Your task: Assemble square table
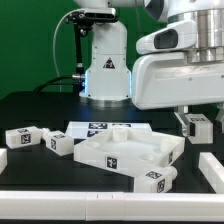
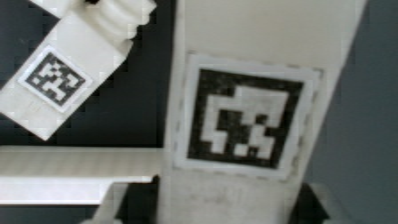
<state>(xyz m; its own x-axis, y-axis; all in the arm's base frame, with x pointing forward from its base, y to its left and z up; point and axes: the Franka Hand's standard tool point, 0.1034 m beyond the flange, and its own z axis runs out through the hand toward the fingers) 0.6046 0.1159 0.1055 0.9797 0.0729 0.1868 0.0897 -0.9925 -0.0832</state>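
Note:
The square table top [image 1: 125, 150] lies flat in the middle of the black table, its rim up and a tag on its near wall. My gripper [image 1: 197, 130] hangs at the exterior view's right, just past the top's right corner, shut on a white leg [image 1: 198, 125]. In the wrist view that tagged leg [image 2: 246, 110] fills the middle, and my gripper [image 2: 222, 203] has a dark finger on each side of it. Two loose legs [image 1: 22, 137] [image 1: 58, 143] lie at the left. Another leg [image 1: 152, 180] lies in front of the top. A further tagged leg [image 2: 63, 75] shows in the wrist view.
The marker board [image 1: 95, 128] lies flat behind the table top. The arm's base [image 1: 105, 70] stands at the back. A white bar [image 1: 212, 165] lies at the right, and a long white edge [image 1: 90, 198] runs along the front. A white strip [image 2: 71, 160] shows in the wrist view.

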